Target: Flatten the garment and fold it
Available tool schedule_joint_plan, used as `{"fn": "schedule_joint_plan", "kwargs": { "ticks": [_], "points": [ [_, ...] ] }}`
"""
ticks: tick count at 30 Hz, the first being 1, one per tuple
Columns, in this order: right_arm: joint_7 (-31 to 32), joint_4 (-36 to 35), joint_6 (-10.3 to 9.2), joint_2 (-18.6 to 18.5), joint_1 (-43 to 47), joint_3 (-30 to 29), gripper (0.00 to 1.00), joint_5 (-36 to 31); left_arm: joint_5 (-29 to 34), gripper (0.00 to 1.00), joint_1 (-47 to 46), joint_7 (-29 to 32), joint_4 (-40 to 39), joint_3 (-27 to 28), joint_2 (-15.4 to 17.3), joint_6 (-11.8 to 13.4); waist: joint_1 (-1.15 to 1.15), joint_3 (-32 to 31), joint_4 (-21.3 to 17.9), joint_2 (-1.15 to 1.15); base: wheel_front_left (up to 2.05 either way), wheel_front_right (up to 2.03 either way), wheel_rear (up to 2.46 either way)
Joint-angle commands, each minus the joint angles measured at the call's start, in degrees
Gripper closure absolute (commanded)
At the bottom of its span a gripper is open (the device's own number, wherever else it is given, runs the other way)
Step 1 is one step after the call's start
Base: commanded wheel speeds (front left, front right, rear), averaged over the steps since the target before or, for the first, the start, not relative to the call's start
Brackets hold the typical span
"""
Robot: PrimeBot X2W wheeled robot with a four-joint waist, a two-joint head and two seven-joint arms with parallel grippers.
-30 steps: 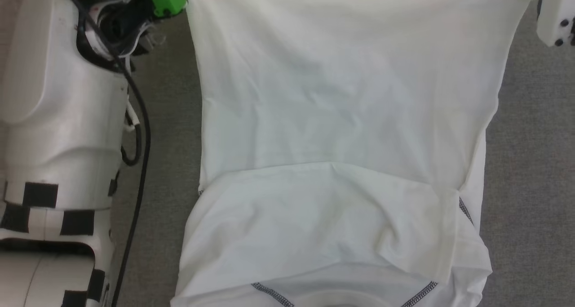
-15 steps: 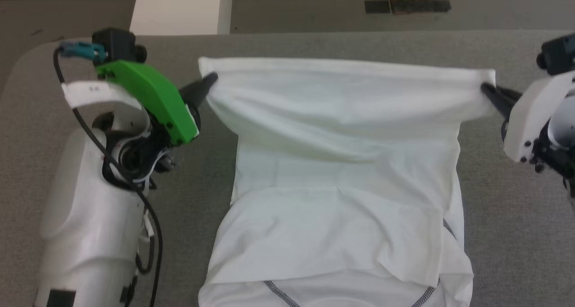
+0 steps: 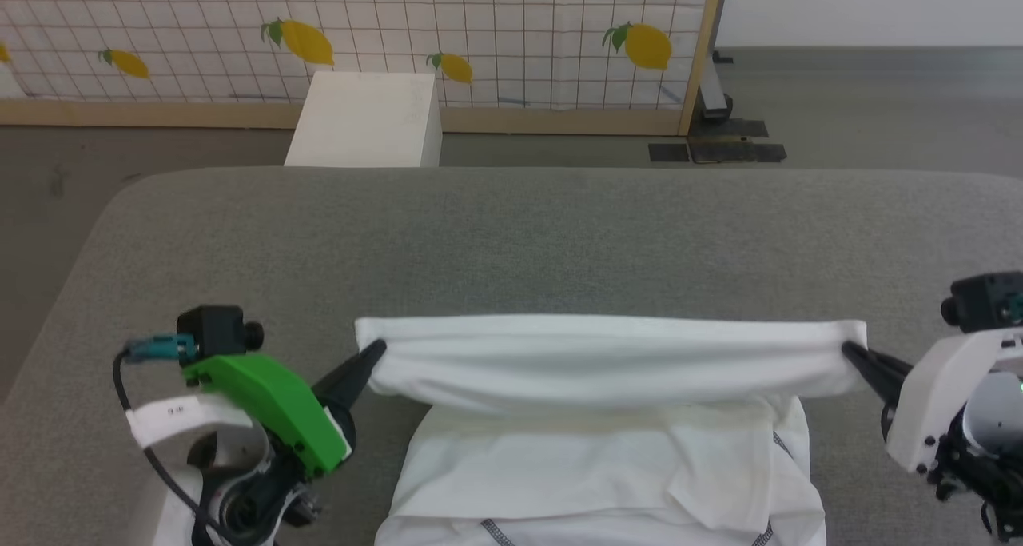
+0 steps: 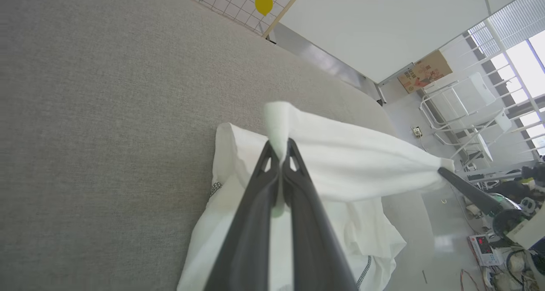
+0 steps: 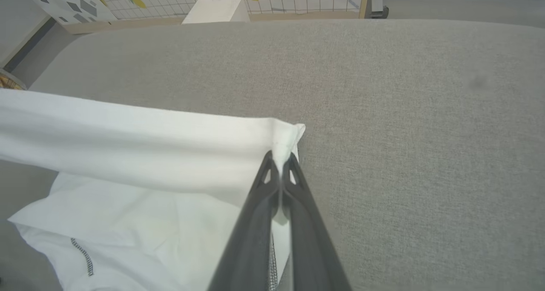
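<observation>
Garment [image 3: 607,362] edge taut between left gripper [image 3: 374,351], right gripper [image 3: 849,352]

One white garment [image 3: 607,362] is lying on one grey worktop [image 3: 511,242]. Two tools are showing in the head view, one left tool [image 3: 376,352] and one right tool [image 3: 849,352], and each is showing two dark fingers [image 4: 255,223] in its own wrist view. One white box [image 3: 364,122] is standing beyond the worktop. Four whole lemons [image 3: 308,41] are showing on one gridded panel [image 3: 511,18], with a few more being cut off by the frame edge.
</observation>
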Motion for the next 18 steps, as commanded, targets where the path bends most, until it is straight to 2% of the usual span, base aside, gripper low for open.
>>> {"fn": "schedule_joint_plan", "kwargs": {
  "ticks": [1,11,18],
  "points": [
    [0.65,-1.08,-0.09,0.85,2.29,-1.06,1.00,-0.48,0.18,1.00,2.46,-1.44,-0.49,0.24,-0.25,-0.52,0.01,-0.91,0.44,0.51,0.00,0.00,0.00],
    [5.84,-5.96,-0.09,4.71,15.40,-5.31,1.00,-1.96,-1.03,1.00,12.56,-6.71,1.05,0.19,-2.62,-2.38,0.01,-0.75,-0.19,0.51,0.00,0.00,0.00],
    [8.60,-6.40,-0.09,6.05,20.06,-5.46,1.00,-2.71,-3.87,1.00,19.48,-3.92,0.01,1.51,-2.42,1.04,0.01,-0.81,-1.35,0.51,0.00,0.00,0.00]
  ]
}}
